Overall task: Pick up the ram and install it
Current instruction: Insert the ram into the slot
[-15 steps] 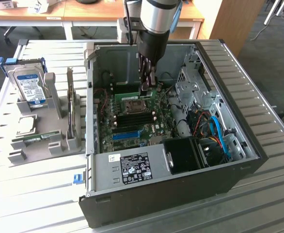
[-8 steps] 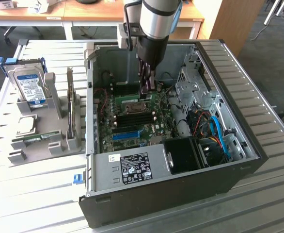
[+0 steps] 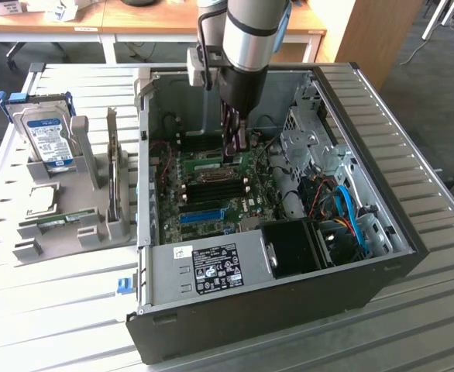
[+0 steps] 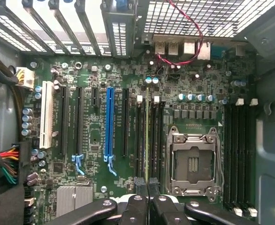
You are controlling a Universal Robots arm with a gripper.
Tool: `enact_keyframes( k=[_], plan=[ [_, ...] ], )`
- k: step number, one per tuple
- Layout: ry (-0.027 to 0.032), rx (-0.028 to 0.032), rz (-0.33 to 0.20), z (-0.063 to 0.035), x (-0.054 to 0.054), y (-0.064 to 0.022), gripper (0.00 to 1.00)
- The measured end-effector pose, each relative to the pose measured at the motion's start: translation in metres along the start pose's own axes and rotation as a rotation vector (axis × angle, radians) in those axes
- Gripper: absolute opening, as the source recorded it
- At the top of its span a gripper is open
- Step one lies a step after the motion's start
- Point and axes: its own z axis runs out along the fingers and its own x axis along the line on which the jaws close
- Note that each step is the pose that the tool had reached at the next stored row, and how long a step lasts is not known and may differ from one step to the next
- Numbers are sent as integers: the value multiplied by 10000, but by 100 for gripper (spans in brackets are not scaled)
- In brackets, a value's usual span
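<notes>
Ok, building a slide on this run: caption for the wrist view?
Claw holds the ram edge-on at the motherboard's memory slots, beside the CPU socket.

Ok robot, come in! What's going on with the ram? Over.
Copy: gripper shut on the ram, down inside the computer case. Ram edge-on above the memory slots on the motherboard. Nothing blocking that I see.

One computer case [image 3: 289, 310], lid off. One motherboard [image 4: 184, 77]. One CPU socket [image 4: 192, 164]. One blue slot [image 4: 110, 122], one white slot [image 4: 47, 115]. One hard drive [image 3: 47, 136]. One gripper [image 4: 147, 182]. One ram [image 4: 149, 136]. One second green stick [image 3: 56, 222]. One grey holder [image 3: 84, 203].
</notes>
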Motion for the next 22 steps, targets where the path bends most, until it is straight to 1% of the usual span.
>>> enact_keyframes(
  k=[9, 18, 22],
  plan=[
    [1, 10, -1, 106, 6, -5, 12],
    [0, 14, -1, 193, 10, -10, 12],
    [3, 14, 0, 212, 11, -10, 12]
  ],
)
